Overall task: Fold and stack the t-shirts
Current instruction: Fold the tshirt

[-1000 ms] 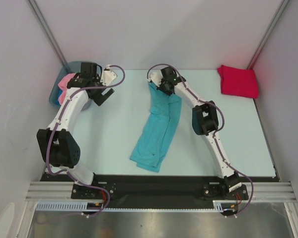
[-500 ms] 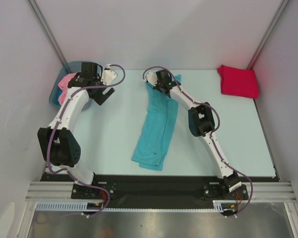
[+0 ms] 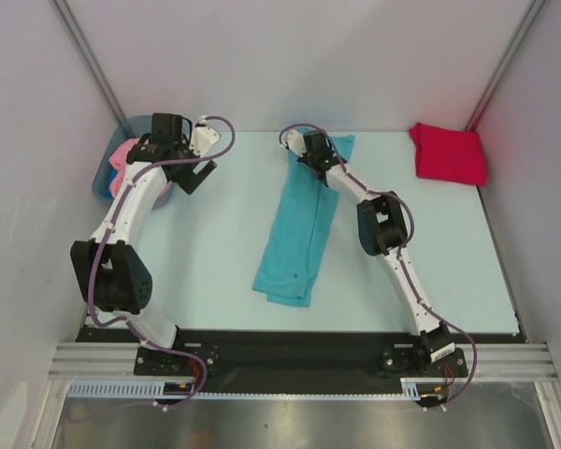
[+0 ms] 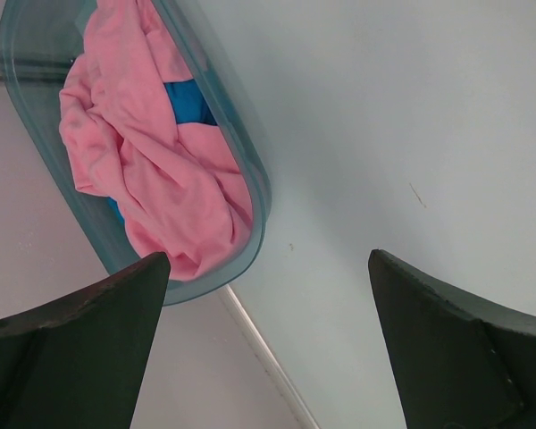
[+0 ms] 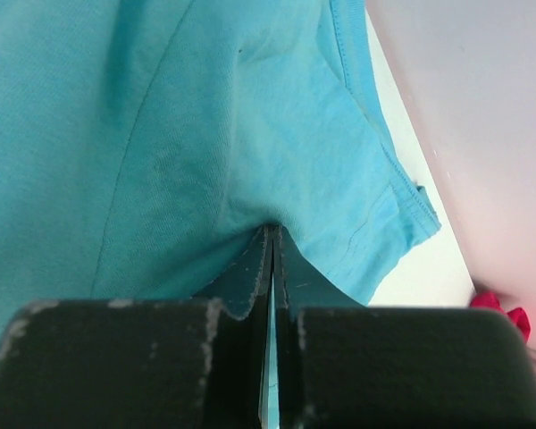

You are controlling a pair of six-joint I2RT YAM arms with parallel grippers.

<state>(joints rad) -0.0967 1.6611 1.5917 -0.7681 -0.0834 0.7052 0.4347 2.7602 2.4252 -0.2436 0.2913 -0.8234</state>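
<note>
At the far end of the turquoise t-shirt (image 3: 297, 234), laid out mid-table, the right gripper (image 5: 272, 241) is clamped tight on a thin fold of cloth; so small a bite may slip or drag the strip askew. Left of that shirt, the left gripper (image 4: 268, 259) hangs wide and empty near the tub (image 4: 253, 170) holding the pink t-shirt (image 4: 152, 152).

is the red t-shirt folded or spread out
Folded: the red t-shirt lies as a compact rectangle in the far right corner of the table, no sleeves showing.
</note>
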